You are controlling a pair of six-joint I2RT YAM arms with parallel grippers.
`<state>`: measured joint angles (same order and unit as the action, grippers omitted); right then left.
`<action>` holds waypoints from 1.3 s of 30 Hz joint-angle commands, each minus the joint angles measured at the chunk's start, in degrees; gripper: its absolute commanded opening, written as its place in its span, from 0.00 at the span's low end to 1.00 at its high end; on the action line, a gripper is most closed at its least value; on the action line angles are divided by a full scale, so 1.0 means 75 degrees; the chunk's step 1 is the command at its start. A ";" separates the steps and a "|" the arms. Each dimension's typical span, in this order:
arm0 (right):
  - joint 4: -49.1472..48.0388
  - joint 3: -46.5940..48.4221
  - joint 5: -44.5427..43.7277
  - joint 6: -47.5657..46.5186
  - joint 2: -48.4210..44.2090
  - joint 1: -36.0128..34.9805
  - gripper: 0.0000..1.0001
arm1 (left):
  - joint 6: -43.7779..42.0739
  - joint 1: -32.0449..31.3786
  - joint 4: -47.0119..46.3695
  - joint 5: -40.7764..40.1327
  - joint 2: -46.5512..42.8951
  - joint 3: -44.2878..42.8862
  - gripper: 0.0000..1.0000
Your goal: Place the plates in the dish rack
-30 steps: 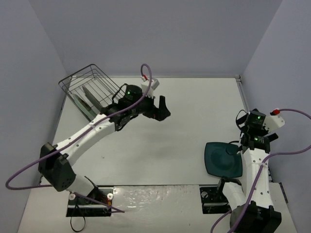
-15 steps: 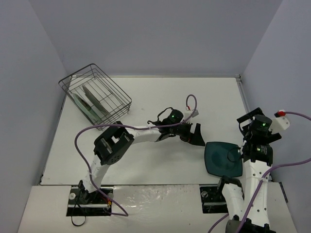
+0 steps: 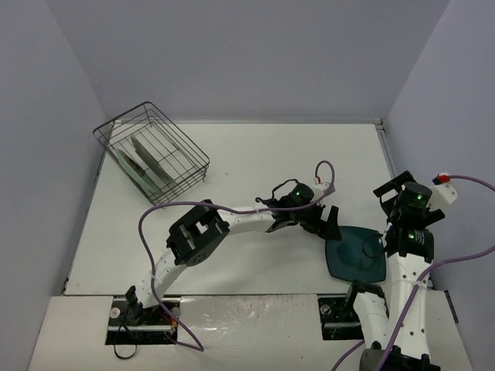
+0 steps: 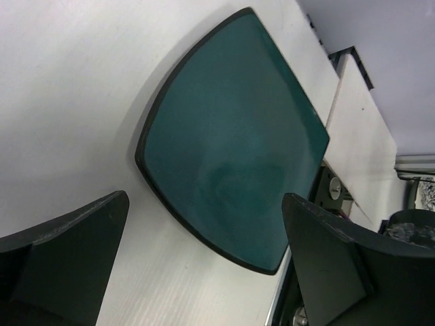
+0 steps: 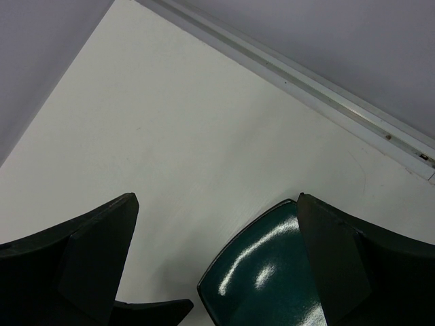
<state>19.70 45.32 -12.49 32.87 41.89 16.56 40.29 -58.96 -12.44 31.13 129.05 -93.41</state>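
jaws spread wide and empty, the left gripper hovers at the upper left corner of the dark teal plate, which lies flat on the table at the lower right of the overhead view. we see the right gripper parted too, holding nothing, poised by the plate's upper right edge. at the upper left of that view the dish rack holds two plates propped on edge inside it, well apart from the teal one. we judge the step in hand to be the reach for the third and last plate, with the grasp not yet made. the next move, as we read it, calls for one finger to slip under the low rim and the other to press on top. the plate looks glossy and sits flat on a smooth surface, so it may slide away rather than lift. the carry then runs across the table to the rack.
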 commanded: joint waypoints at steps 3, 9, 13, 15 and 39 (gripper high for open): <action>-0.0352 0.0061 0.0096 -0.0128 0.0087 0.0042 1.00 | -0.0097 -0.0114 0.0005 -0.0088 0.0223 -0.0498 0.93; -0.0322 0.0063 0.0086 -0.0140 0.0066 0.0042 1.00 | 0.0233 -0.0166 -0.0293 0.0585 0.0677 -0.0836 0.93; -0.0307 0.0063 0.0047 -0.0140 0.0027 0.0042 1.00 | 0.0219 -0.0213 0.0048 0.0694 0.0958 -0.1159 0.89; -0.0305 0.0063 0.0035 -0.0140 0.0018 0.0042 1.00 | 0.0228 -0.0224 -0.0006 0.0788 0.0966 -0.1123 0.88; -0.0150 0.0114 -0.0245 -0.0187 -0.0206 0.0042 1.00 | 0.0046 -0.0159 0.0795 0.0497 0.1460 -0.1182 0.13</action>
<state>20.66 45.32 -12.64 32.35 40.33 16.56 40.96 -59.52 -11.05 35.75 138.26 -100.92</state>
